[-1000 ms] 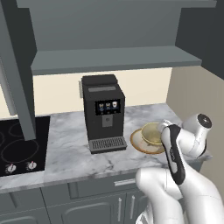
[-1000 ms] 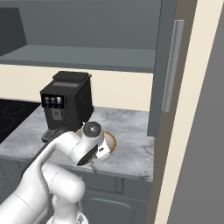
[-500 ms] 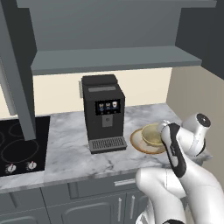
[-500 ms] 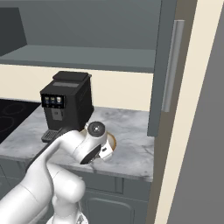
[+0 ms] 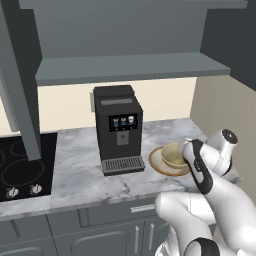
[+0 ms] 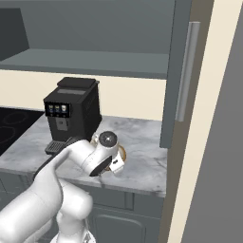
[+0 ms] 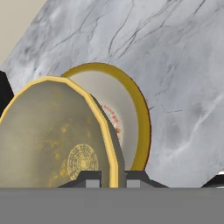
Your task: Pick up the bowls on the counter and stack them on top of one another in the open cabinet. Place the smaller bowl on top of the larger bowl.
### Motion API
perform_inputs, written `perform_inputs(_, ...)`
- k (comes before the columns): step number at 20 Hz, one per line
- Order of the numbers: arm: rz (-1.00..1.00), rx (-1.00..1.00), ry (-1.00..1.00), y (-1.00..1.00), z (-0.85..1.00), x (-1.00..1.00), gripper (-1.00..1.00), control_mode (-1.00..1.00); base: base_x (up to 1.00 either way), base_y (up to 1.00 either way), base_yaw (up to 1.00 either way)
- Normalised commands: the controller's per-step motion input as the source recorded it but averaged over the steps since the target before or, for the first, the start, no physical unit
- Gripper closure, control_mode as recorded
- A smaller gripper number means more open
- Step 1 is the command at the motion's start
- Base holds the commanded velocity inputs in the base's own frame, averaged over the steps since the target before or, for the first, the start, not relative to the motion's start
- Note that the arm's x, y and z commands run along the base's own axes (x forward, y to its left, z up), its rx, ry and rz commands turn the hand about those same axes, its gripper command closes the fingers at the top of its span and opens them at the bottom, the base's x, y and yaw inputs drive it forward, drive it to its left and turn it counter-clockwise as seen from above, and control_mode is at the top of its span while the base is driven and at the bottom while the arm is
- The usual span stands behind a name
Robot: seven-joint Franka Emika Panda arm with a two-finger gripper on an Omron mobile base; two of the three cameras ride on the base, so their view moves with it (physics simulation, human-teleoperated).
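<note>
The hand (image 7: 109, 177) pinches the smaller bowl (image 7: 57, 135) by its rim, holding it over the larger bowl (image 7: 127, 118) resting on the tabletop (image 7: 175, 65).

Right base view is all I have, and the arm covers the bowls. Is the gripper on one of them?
Observer: Yes. In the hand view the gripper is shut on the small bowl's rim, one finger inside, one outside.
Operator: Where's the big bowl?
Observer: The left base view shows the big bowl on the counter, just right of the coffee machine; the small bowl appears within its outline.
</note>
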Motion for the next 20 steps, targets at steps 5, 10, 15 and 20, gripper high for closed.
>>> perform_inputs(5,0.00,-0.04,0.01,0.17,-0.27,0.12,1.00,-1.00,0.00,0.00,0.00)
perform_inputs(10,0.00,-0.04,0.00,0.14,-0.29,0.09,1.00,-1.00,0.00,0.00,0.00)
perform_inputs(15,0.00,-0.04,0.00,0.09,-0.34,0.05,1.00,-1.00,0.00,0.00,0.00)
perform_inputs(20,0.00,-0.04,0.00,0.08,-0.35,0.06,1.00,-1.00,0.00,0.00,0.00)
